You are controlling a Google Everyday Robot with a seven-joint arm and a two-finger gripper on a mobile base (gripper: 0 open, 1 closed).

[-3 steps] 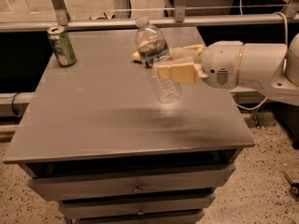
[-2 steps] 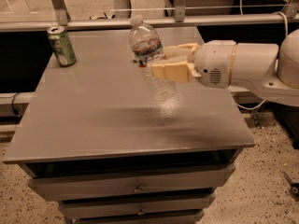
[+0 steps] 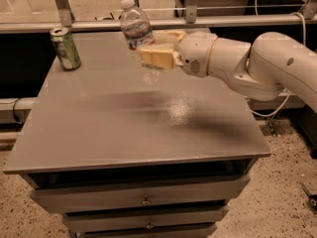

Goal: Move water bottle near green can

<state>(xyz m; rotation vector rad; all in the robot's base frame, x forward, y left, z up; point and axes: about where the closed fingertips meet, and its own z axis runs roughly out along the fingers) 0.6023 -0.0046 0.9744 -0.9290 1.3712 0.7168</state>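
The water bottle (image 3: 135, 28) is clear with a white cap and a red, white and blue label. It is held tilted, cap to the upper left, above the back middle of the grey table (image 3: 99, 133). My gripper (image 3: 154, 46) is shut on the bottle's lower half, its cream fingers (image 3: 157, 57) on either side. The white arm (image 3: 247, 63) reaches in from the right. The green can (image 3: 65, 48) stands upright at the table's back left corner, well left of the bottle.
The table is a grey cabinet with drawers (image 3: 143, 197) below its front edge. A metal rail (image 3: 208, 21) and posts run along behind the table. Speckled floor lies to the right and left.
The gripper has carried the water bottle to the left, toward the back of the table and closer to the green can. The can has not moved.
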